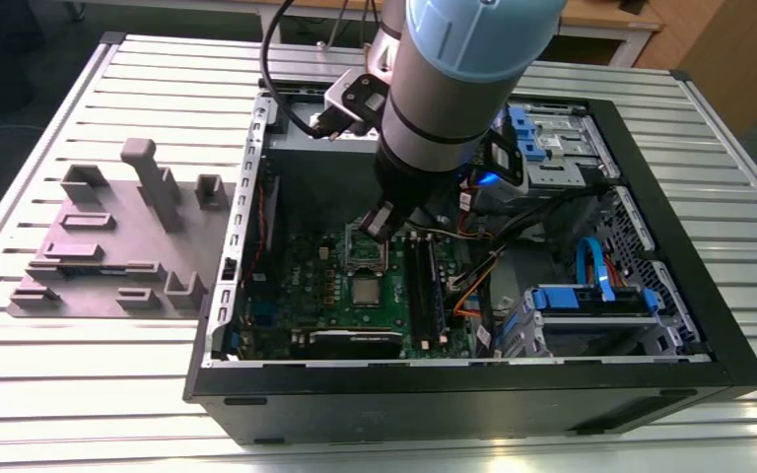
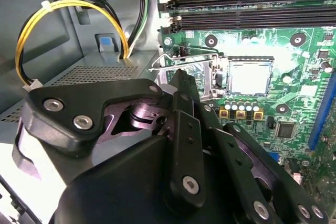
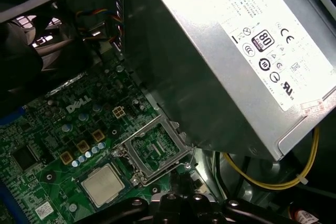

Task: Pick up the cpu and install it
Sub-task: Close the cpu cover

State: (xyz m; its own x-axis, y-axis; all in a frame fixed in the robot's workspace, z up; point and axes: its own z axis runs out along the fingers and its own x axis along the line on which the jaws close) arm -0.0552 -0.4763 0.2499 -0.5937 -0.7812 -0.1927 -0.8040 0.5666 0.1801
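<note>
The cpu point(image 2: 250, 77) is a silver-grey square lying flat in its socket on the green motherboard point(image 2: 294, 103); it also shows as cpu point(image 3: 102, 184) and cpu point(image 1: 368, 293). Beside it the metal socket frame point(image 3: 155, 148) stands flipped open. My gripper point(image 2: 181, 80) is shut with nothing in it, its tip just above that open frame point(image 2: 184, 69), beside the cpu and apart from it. In the exterior view the gripper point(image 1: 378, 225) reaches down into the open computer case point(image 1: 484, 379).
The grey power supply point(image 3: 236, 51) looms close beside the gripper, with yellow cables point(image 2: 68, 9) running from it. Memory slots point(image 2: 252, 9) lie past the socket. Blue drive bays point(image 1: 589, 296) fill the case's right in the exterior view. A grey parts fixture point(image 1: 115, 246) sits on the slatted table.
</note>
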